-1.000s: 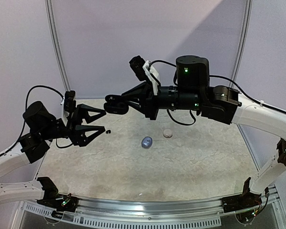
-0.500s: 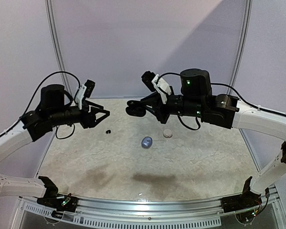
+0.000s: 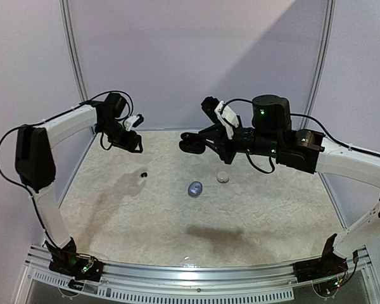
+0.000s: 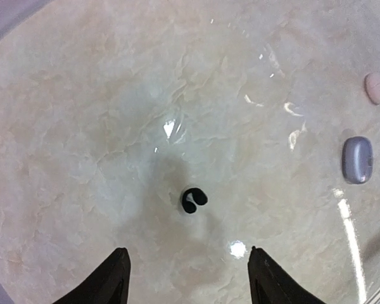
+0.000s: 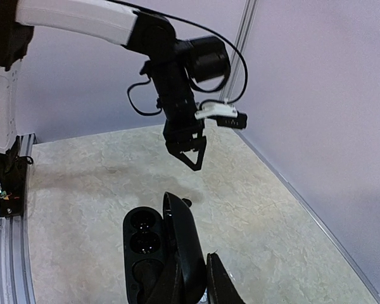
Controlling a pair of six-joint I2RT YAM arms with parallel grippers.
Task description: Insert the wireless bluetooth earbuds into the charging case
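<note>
Hovering upper left, left claw spread wide above black buds; right claw grips open case.

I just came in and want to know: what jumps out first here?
The right tool holds an open black case up in the air. The left tool hangs open above tiny black earbuds on the table, with a bluish case and a pinkish case nearby.

Marbled table, black earbuds, grey case, pink case
</note>
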